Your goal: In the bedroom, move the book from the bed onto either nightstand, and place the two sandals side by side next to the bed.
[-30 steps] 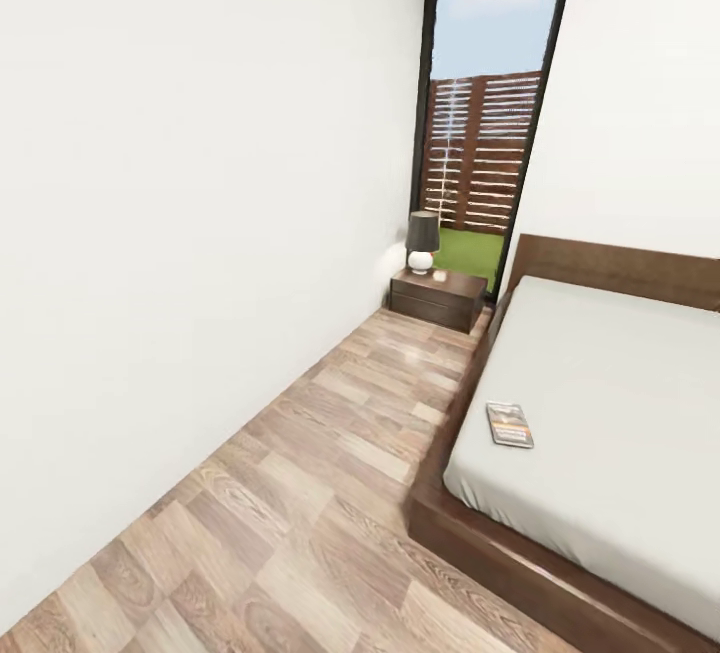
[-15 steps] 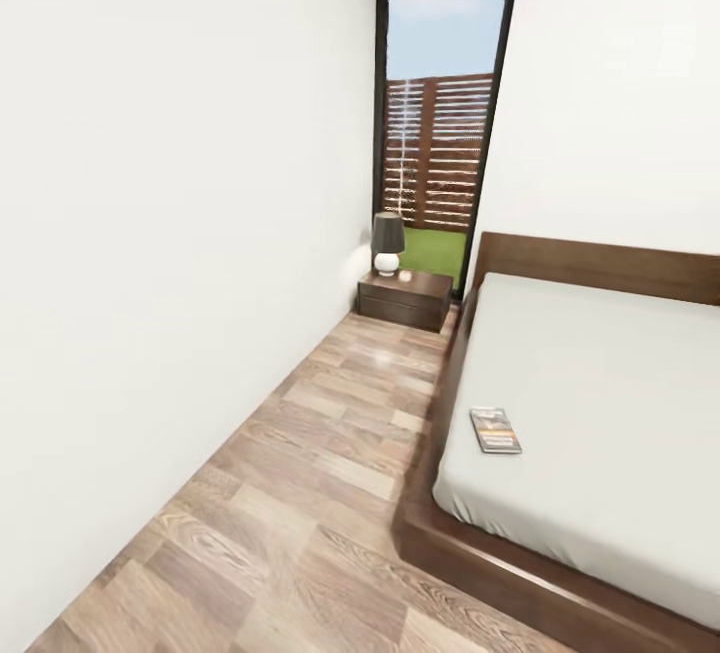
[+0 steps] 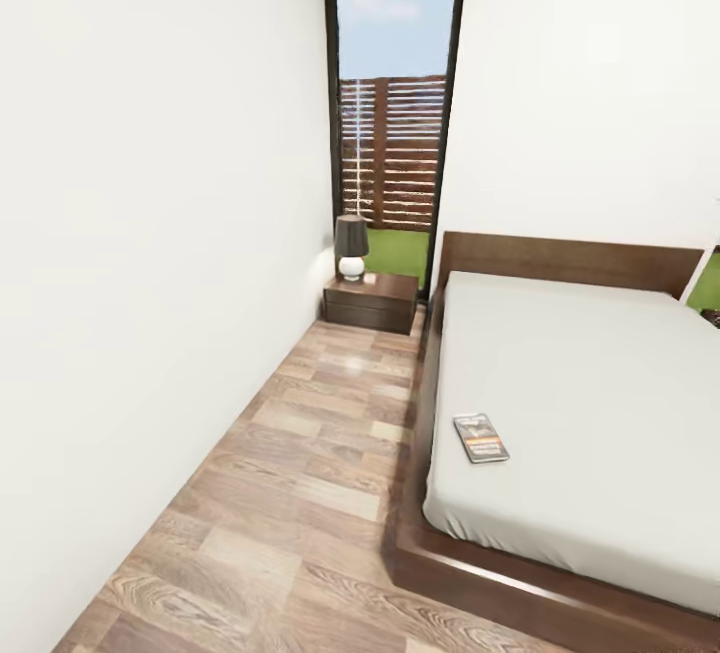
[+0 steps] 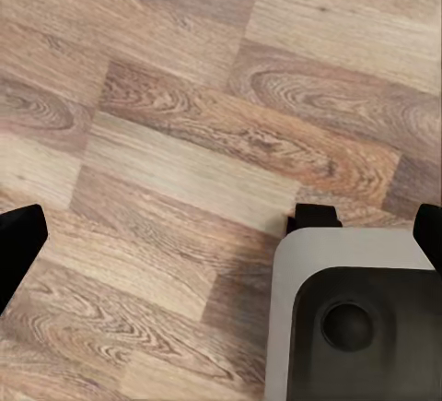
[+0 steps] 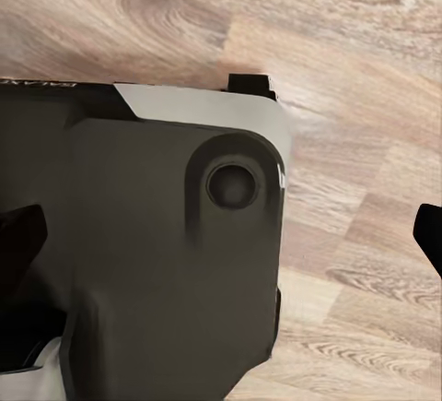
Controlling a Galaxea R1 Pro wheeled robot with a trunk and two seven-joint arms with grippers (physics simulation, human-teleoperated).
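The bed (image 3: 590, 403) is the landmark: a low dark wood base and headboard under a plain light-grey mattress, its head against the far white wall. The book (image 3: 481, 438) lies flat on the mattress, near the bed's floor-side edge and closer to its foot than to the headboard; its dark cover shows an orange picture. Past the head of the bed, in the corner between the side wall and a tall black-framed window (image 3: 392, 103), stands a nightstand (image 3: 371, 302), just beside the bed's corner. A lamp (image 3: 351, 246) with a dark shade and round white base stands on top of it. Through the window, beyond the headboard, a slatted wood fence and a strip of green grass are visible. A wood-plank floor (image 3: 300, 473) runs as a narrow strip along the bed, between it and the side wall. At the far side of the headboard a sliver of green and a dark corner appear, too small to identify.

In the left wrist view the left fingers (image 4: 20, 240) are dark tips at opposite edges of the picture, spread wide with nothing between them, over the floor and a corner of the robot's grey and black base (image 4: 364, 318). In the right wrist view the right fingers (image 5: 429, 230) likewise stand wide apart and hold nothing, above the same base (image 5: 166, 235) and floor.
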